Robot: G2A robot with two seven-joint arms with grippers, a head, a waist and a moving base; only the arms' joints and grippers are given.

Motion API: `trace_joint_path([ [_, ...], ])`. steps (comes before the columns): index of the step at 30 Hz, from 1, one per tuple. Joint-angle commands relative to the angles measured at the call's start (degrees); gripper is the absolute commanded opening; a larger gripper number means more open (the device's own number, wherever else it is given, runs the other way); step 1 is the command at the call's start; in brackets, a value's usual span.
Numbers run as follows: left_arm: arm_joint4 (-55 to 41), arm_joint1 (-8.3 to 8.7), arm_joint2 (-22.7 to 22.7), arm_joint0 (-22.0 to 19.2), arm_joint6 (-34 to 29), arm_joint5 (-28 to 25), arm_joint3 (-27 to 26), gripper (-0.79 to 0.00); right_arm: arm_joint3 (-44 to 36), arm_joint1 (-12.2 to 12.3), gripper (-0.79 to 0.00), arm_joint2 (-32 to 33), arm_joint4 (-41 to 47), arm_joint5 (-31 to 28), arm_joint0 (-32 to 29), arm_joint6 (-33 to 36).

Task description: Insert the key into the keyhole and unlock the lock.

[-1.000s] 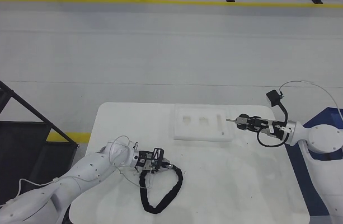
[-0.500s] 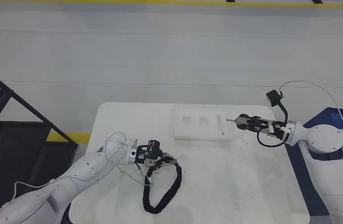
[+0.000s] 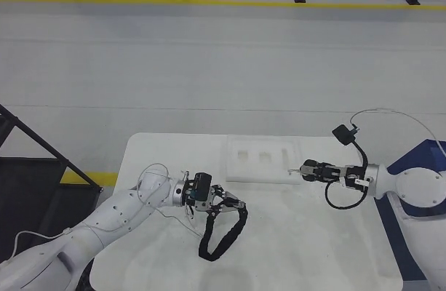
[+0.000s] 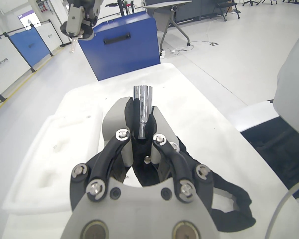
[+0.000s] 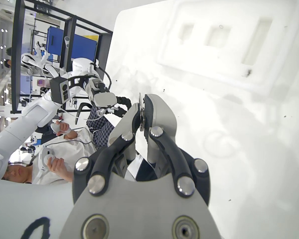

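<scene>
My left gripper is over the table's left-centre, shut on the lock's chrome cylinder head, which sticks out past the fingertips. The lock's black sleeved cable trails in a loop down to the table. My right gripper is at the right, just past the foam tray's right end, shut on a small metal key. The key's blade points left toward the lock. In the left wrist view the right gripper shows high and far off, with the key hanging below it.
A white foam tray with three shallow recesses lies at the table's far middle. The white table stretches bare between the two arms. A blue cabinet stands beyond the table's right side.
My left gripper has carried the lock head up and to the right, dragging the cable loop along. My right gripper has shifted left and slightly nearer with the key.
</scene>
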Motion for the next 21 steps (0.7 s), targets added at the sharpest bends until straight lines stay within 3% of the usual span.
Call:
trace_joint_path([
  [1, -1.19, -0.27, 0.04, -0.45, 0.11, 0.11, -0.81, -0.785, -4.79, 0.29, -0.785, 1.03, -0.36, 0.35, -1.85, 0.86],
  [8, -5.7, -2.06, 1.1, -2.05, 0.65, 0.65, -2.14, -0.785, -13.49, 1.14, -0.785, 4.74, 0.42, -0.76, -6.47, 3.83],
  [18, -10.17, -5.87, 5.08, -6.36, 5.11, 5.1, 1.69, -0.785, -14.7, 1.51, -0.785, 6.36, 2.4, 0.35, -7.32, 1.76],
  [21, -10.17, -5.87, 5.08, -6.36, 5.11, 5.1, 1.69, -0.785, -14.7, 1.51, -0.785, 6.36, 2.4, 0.35, -7.32, 1.76],
])
